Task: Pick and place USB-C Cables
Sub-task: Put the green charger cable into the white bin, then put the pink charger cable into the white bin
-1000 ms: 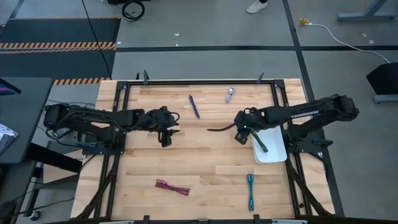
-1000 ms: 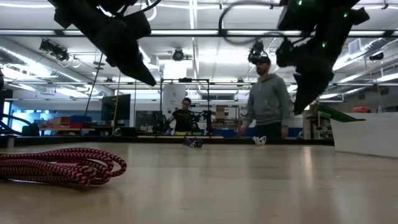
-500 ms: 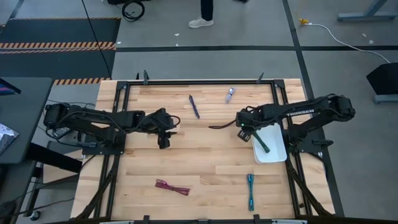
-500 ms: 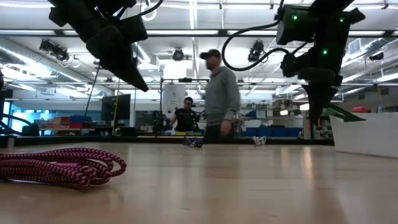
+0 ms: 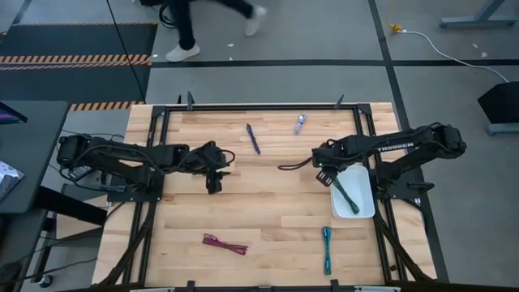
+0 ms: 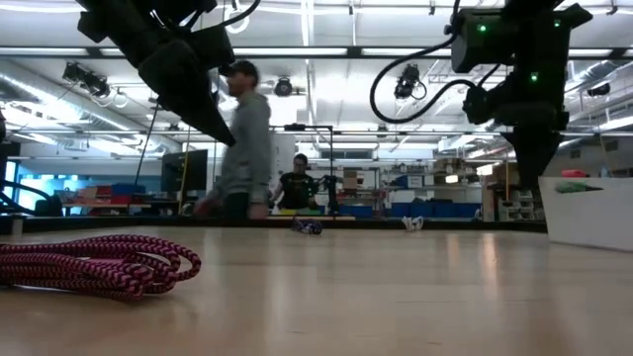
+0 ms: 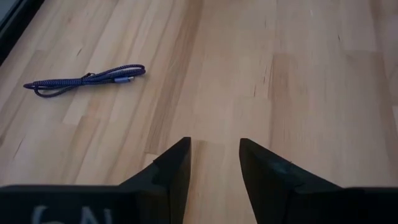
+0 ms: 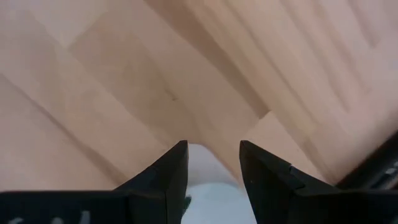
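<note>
The green cable lies slantwise inside the white tray and peeps over the tray's rim in the low view. My right gripper hangs open above the tray's left edge, holding nothing. My left gripper hovers open over bare wood left of centre. The dark purple cable and the silvery lilac cable lie near the far edge. The maroon cable and the teal cable lie near the near edge.
A black frame rail runs round the tabletop. The right arm's own black cord loops out to the left of its wrist. One person walks past beyond the far edge and another sits farther back. Bare wood lies across the table's middle.
The green cable, which stuck out beside my right gripper above the tray, has come down and now lies in the tray, shifted toward its near end. My right gripper has moved a little toward the table's right edge. The person has walked leftward behind the table.
</note>
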Controlling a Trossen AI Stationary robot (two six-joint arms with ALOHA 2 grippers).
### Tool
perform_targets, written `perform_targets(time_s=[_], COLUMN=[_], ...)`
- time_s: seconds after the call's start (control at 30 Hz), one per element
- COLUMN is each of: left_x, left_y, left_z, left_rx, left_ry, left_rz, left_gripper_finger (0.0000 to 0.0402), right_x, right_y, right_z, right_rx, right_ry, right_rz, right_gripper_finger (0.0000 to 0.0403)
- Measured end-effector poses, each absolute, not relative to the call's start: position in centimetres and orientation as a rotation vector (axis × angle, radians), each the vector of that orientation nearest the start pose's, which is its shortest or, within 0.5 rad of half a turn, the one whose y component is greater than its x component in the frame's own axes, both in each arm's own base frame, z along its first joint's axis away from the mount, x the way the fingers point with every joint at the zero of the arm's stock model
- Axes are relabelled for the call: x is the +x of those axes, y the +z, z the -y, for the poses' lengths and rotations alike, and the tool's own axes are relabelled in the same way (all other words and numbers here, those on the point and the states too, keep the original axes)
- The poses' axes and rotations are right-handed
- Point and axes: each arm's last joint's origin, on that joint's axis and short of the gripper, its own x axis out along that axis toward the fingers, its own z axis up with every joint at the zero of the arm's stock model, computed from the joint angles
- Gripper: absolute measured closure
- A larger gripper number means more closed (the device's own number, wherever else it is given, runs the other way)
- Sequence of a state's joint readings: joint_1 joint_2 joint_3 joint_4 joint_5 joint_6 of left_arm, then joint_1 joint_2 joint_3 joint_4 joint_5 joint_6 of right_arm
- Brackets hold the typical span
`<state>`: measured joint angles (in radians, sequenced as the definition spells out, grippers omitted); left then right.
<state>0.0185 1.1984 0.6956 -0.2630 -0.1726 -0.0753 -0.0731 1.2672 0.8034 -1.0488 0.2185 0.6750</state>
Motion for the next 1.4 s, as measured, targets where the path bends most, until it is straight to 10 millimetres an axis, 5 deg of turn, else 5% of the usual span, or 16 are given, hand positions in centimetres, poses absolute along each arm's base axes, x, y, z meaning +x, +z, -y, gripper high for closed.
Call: perform_targets(time_s=[0.27, 0.53, 0.7, 0.93, 1.2, 1.4], left_x=[23.6, 22.8, 22.5, 21.0, 20.0, 20.5], left_y=[21.7, 20.9, 20.9, 21.0, 21.1, 19.2], left_z=[-0.9, 0.0, 3.2, 9.2, 11.9, 13.3], left_rx=[-0.013, -0.068, -0.238, -0.141, -0.096, -0.032], left_ry=[0.211, 0.107, -0.205, -0.439, -0.264, -0.186], left_rz=[-0.762, -0.884, -0.929, -0.947, -0.876, -0.893], left_gripper_finger=[0.0257, 0.0257, 0.0257, 0.0255, 0.0212, 0.0153], right_x=[18.8, 21.2, 23.7, 25.0, 25.0, 25.0], right_y=[21.2, 24.3, 25.5, 26.3, 26.3, 26.2], right_z=[2.2, 1.7, 1.3, 0.6, 0.6, 0.4], right_rx=[0.323, 0.119, 0.063, 0.042, 0.042, 0.092], right_ry=[-0.779, -0.742, -0.603, -0.448, -0.447, -0.398], right_rz=[-1.342, -1.103, -0.874, -0.767, -0.772, -0.78], right_gripper_finger=[0.0251, 0.0251, 0.0251, 0.0251, 0.0251, 0.0251])
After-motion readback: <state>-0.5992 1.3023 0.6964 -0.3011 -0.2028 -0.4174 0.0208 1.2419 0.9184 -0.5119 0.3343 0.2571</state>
